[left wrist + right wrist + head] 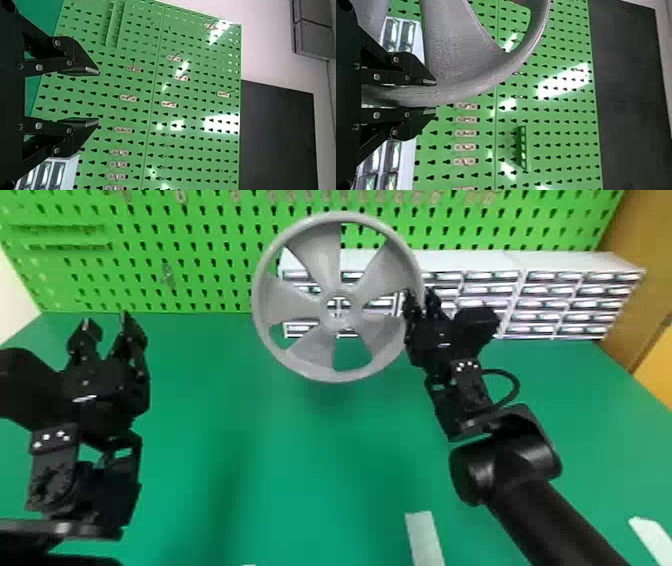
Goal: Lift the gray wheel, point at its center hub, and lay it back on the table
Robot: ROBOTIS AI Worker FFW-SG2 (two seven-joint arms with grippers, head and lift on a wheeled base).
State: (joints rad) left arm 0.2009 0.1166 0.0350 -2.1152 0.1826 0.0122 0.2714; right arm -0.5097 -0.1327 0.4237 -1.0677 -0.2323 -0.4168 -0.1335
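Partly hidden where right gripper pinches its rim, gray wheel hangs; left gripper gapes empty

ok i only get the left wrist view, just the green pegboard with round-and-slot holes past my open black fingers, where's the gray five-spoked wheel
Observer: The gray five-spoked wheel is up off the green tabletop, its rim between the right gripper's black fingers.
Operator: is my left gripper at the hub
Observer: No, the head view has the left gripper well to the wheel's left, a wide gap between them.
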